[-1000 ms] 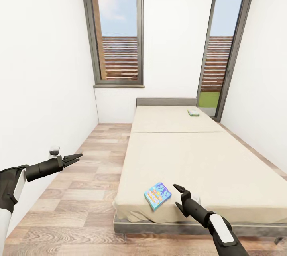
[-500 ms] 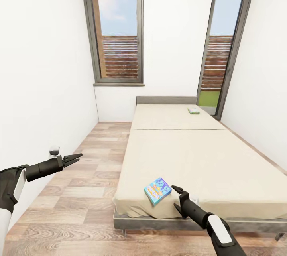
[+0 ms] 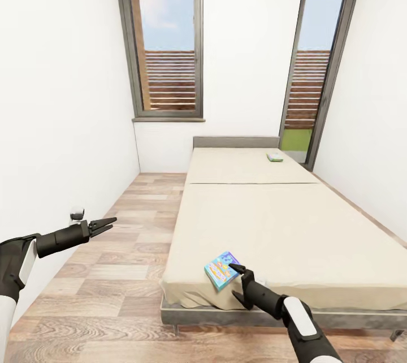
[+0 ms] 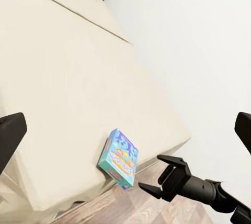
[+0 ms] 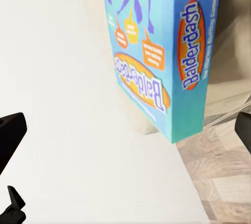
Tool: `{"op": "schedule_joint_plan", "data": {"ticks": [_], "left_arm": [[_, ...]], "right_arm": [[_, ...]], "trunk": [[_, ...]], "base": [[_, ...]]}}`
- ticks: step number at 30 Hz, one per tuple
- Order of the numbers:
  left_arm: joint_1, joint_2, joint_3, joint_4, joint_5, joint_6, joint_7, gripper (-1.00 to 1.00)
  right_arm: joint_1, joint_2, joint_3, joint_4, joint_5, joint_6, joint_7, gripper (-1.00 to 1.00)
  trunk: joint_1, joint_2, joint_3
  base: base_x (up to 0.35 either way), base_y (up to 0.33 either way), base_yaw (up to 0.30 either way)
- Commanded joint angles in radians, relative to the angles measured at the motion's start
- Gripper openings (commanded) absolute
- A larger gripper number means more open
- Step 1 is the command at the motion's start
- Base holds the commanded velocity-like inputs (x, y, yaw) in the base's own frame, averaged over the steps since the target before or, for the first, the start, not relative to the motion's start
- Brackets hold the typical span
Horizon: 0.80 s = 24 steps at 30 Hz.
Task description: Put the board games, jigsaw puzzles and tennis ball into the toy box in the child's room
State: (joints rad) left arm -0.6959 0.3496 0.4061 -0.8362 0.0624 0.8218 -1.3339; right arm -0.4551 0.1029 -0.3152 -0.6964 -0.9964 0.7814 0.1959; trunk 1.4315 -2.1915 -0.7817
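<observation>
Where the narrow white-walled room ends, two tall grey-framed windows (image 3: 168, 40) look onto slatted wooden fencing, and wood-grain planks cover the floor (image 3: 118, 272). Along the right side runs the bed (image 3: 265, 221), a low, long beige mattress, smooth and matte, with a flat grey headboard at the far end. Near its front left corner lies a blue board game (image 3: 221, 270), a thin printed box with a cyan edge reading "Balderdash" and orange speech-bubble shapes on its face. A second board game (image 3: 275, 156), white-blue with a green edge, rests far off by the headboard. Just right of the blue box, the right gripper (image 3: 237, 282) hovers with its black fingers spread apart. Out over the floor at the left, the left gripper (image 3: 107, 223) has its fingers spread wide apart and empty.
</observation>
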Motion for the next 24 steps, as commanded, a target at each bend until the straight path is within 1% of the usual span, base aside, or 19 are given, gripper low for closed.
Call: {"op": "schedule_joint_plan", "data": {"ticks": [1, 5, 9, 13, 23, 24], "left_arm": [[-0.001, 0.000, 0.000, 0.000, 0.002, 0.010, -0.002, 1.00], [-0.001, 0.000, 0.000, 0.000, 0.002, 0.010, -0.002, 1.00], [-0.001, 0.000, 0.000, 0.000, 0.001, 0.010, -0.002, 1.00], [-0.001, 0.000, 0.000, 0.000, 0.001, 0.010, -0.002, 1.00], [-0.001, 0.000, 0.000, 0.000, 0.001, 0.010, -0.001, 1.00], [-0.001, 0.000, 0.000, 0.000, 0.001, 0.010, -0.001, 1.00]], "right_arm": [[-0.001, 0.003, -0.006, 0.000, 0.006, 0.008, 0.004, 1.00], [-0.003, 0.005, 0.017, 0.000, 0.007, 0.009, 0.004, 1.00], [-0.003, 0.007, 0.043, 0.000, 0.007, 0.008, 0.004, 1.00], [-0.004, 0.006, 0.049, 0.000, 0.007, 0.007, 0.004, 1.00], [-0.004, 0.001, 0.051, 0.000, 0.004, 0.006, 0.005, 1.00], [-0.004, 0.001, 0.051, 0.000, 0.004, 0.006, 0.005, 1.00]], "trunk": [[0.000, 0.000, -0.001], [0.000, 0.000, -0.001], [0.015, -0.028, -0.014], [0.030, -0.056, -0.026], [0.030, -0.056, -0.026], [0.034, -0.063, -0.029]], "base": [[0.000, 0.000, 0.000], [0.000, 0.000, 0.000], [0.000, 0.000, 0.000], [0.000, 0.000, 0.000], [0.000, 0.000, 0.000], [0.000, 0.000, 0.000]]}}
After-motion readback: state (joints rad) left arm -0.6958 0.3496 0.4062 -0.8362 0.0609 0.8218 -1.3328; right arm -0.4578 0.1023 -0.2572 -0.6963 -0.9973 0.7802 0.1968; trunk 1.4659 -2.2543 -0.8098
